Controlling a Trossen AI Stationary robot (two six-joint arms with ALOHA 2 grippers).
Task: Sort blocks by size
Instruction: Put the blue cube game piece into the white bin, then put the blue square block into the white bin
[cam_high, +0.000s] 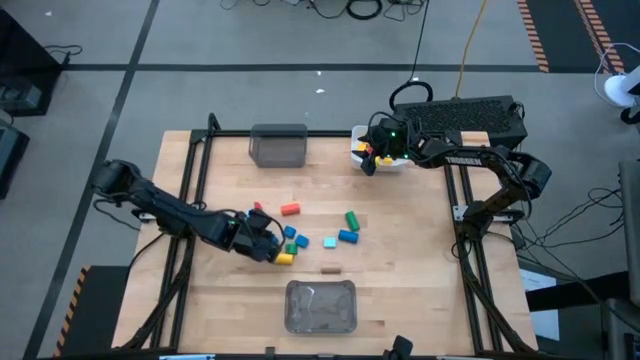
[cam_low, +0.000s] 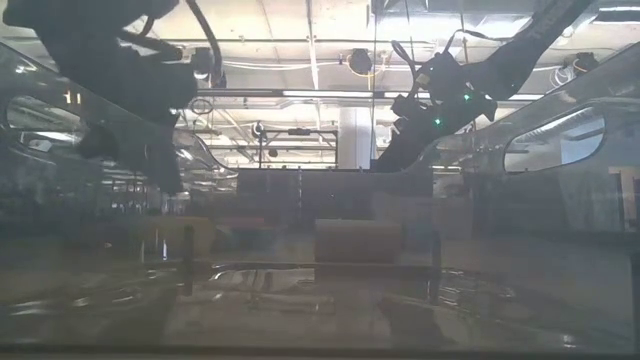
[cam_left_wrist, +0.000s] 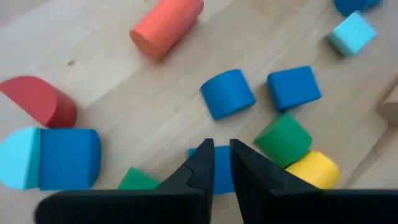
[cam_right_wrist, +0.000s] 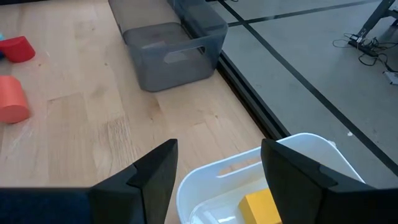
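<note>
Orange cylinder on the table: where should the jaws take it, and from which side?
The orange cylinder lies on its side, clear of the other blocks. Probably best to come straight down from above and close the jaws across the round sides at mid-length, not on the flat ends.

The blocks (cam_high: 320, 232) lie scattered at the table's (cam_high: 420, 290) centre. One bin (cam_high: 278, 145) stands at twelve o'clock from them, another bin (cam_high: 321, 305) at six, a third (cam_high: 385, 155) at one to two o'clock. Several blocks lie inside that third bin.
</note>
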